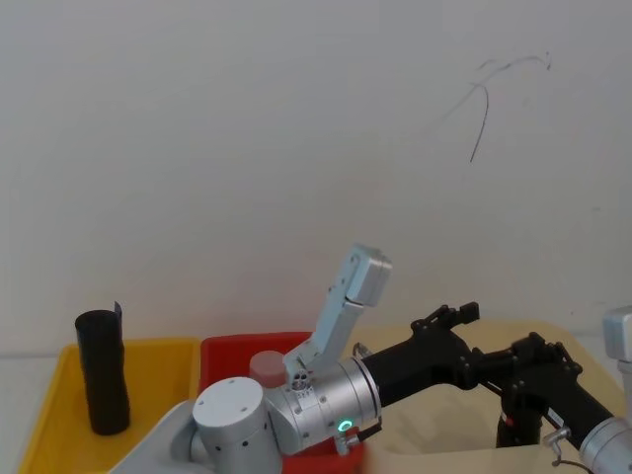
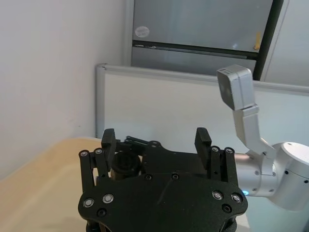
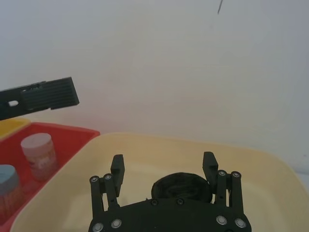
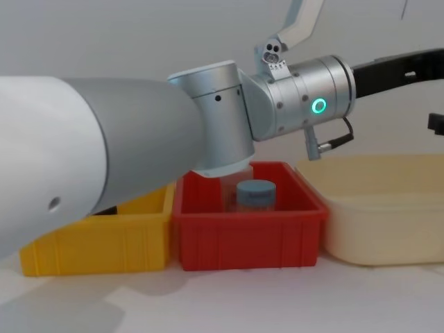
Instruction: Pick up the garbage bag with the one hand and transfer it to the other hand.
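First, just left of the red bin [image 4: 243,243], the yellow bin [image 4: 104,244] is sitting on the counter [image 4: 208,298]. The garbage bag [image 1: 103,375] is standing upright inside it, rising above its walls, with nothing touching it. Inside the red bin, a blue-lidded jar [image 4: 255,194] and a white-lidded jar [image 3: 39,155] are standing side by side. The left arm is extending across above the red bin and past its right edge. The left gripper [image 2: 155,137] is hovering to the right of the red bin, above the beige tub [image 4: 388,208] that is sitting just right of the red bin. Its fingers [image 2: 108,141] are spread wide, released, with nothing between them. Farther right of the red bin, the right gripper [image 3: 163,162] is hanging over the same tub, near the left gripper. Its fingers [image 3: 208,164] are also standing apart, released. A dark round object [image 3: 181,186] is showing low between them in the right wrist view. I cannot tell what it is or whether it is touching them.
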